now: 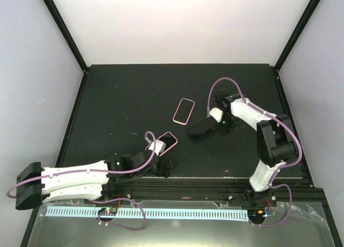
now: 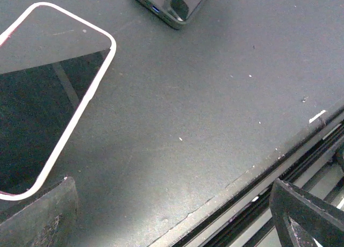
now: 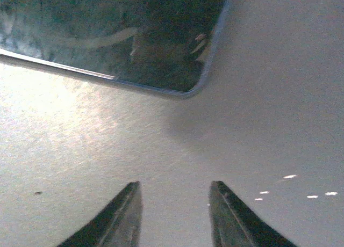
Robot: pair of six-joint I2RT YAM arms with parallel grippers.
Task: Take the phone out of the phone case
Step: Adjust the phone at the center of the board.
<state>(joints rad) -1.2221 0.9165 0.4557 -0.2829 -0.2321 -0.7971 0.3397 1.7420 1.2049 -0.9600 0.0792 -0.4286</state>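
Left gripper: fingers spread wide, holding nothing, low over the table near its front edge. Right gripper: fingers a narrow gap apart, nothing between them, tips just short of a bare dark phone.

Task's thing: pink-rimmed case, flat on the table just beside the left gripper's finger. Inside the rim sits a glossy dark face with a grey reflection across it. It reads as a phone seated in the case, though from these angles I cannot rule out a shiny empty shell. A second pink-rimmed case lies further back and looks hollow. The bare dark phone lies between the two cases, off toward the right arm.

Step in hand, as I judge it: get a hold on the near case before any prying.

- Close the left fingers across the case's narrow width, on the rim and not on the glass, since the glass looks slick.
- Start at a corner, where the rim should peel back most easily, and lift the phone out from there.
- Bring the right gripper over to pin or pull; one arm alone would likely just slide the case about.
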